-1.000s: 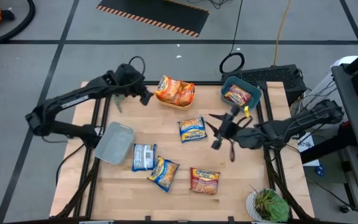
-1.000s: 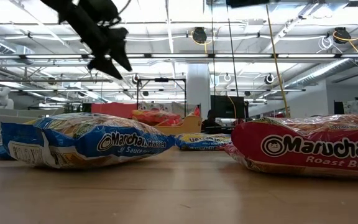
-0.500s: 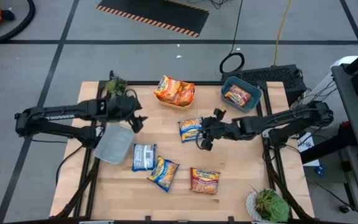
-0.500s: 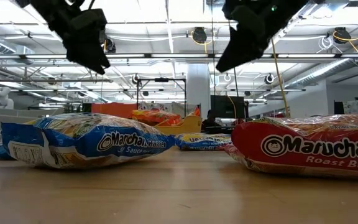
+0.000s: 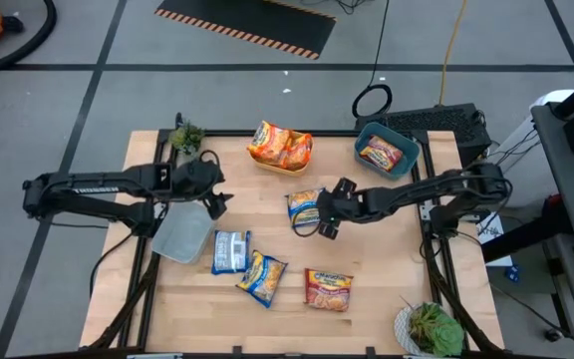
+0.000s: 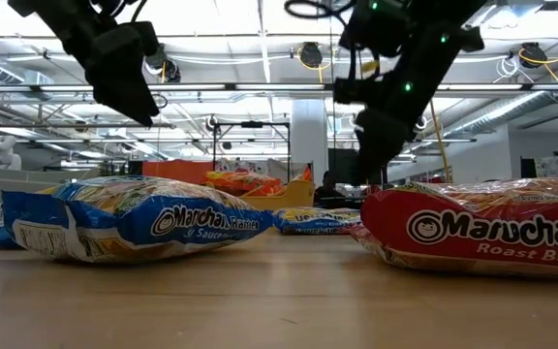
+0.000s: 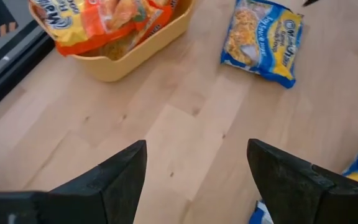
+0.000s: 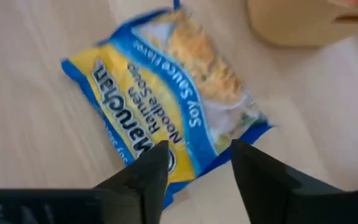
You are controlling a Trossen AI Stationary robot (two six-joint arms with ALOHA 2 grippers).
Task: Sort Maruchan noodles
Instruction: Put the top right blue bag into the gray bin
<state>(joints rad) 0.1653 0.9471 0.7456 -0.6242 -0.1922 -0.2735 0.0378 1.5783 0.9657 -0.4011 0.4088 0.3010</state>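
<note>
A blue-and-yellow Maruchan packet (image 5: 307, 206) lies flat mid-table and shows in the right wrist view (image 8: 166, 118). My right gripper (image 5: 322, 221) is open just above its right edge (image 8: 197, 177); in the low view (image 6: 371, 160) it hangs above the table. My left gripper (image 5: 215, 202) is open and empty (image 7: 197, 180) over bare wood by the grey bin (image 5: 182, 231). On the near half lie a silver packet (image 5: 230, 250), another blue-and-yellow one (image 5: 261, 277) and a red one (image 5: 329, 289). Orange packets fill the yellow bin (image 5: 263, 162); a red packet lies in the teal bin (image 5: 364, 135).
A small green plant (image 5: 187, 136) stands at the far left corner and another (image 5: 431, 327) at the near right corner. Bare wood lies between the yellow bin and the middle packet, and along the right side of the table.
My left gripper has drawn back from the yellow bin toward the near edge, to beside the grey bin. My right gripper has gone toward the table's left edge and down, over the middle blue-and-yellow packet. No packet has moved.
</note>
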